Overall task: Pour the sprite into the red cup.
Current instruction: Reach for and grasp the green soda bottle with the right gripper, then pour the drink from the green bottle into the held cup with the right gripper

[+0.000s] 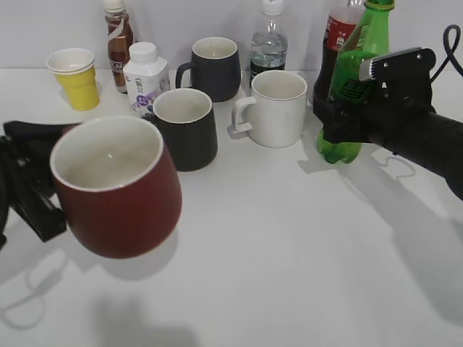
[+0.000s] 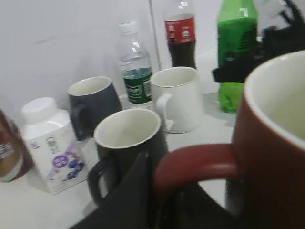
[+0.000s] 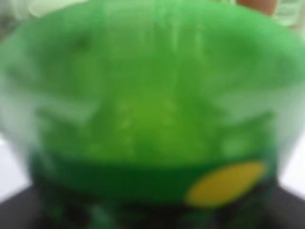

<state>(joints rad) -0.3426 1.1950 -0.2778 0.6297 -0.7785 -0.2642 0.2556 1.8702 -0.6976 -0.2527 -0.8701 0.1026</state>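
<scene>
The red cup point(image 1: 119, 195), dark red with a cream inside, is at the front left, upright and empty. My left gripper point(image 1: 36, 199) is shut on its loop handle; in the left wrist view the black jaws point(image 2: 162, 191) clamp the handle beside the cup body point(image 2: 271, 143). The sprite point(image 1: 372, 36), a tall green bottle, stands at the back right, with its base point(image 1: 338, 150) at the table. My right gripper point(image 1: 356, 108) is closing around its label. The sprite fills the right wrist view point(image 3: 152, 95) as a green blur and shows in the left wrist view point(image 2: 236, 43).
Between cup and sprite stand a black mug point(image 1: 184, 126) and a white mug point(image 1: 278, 108). Behind them are another black mug point(image 1: 215, 69), a water bottle point(image 1: 269, 43), a cola bottle point(image 1: 340, 29), a white milk bottle point(image 1: 145, 76), a brown bottle point(image 1: 118, 36) and a yellow paper cup point(image 1: 74, 78).
</scene>
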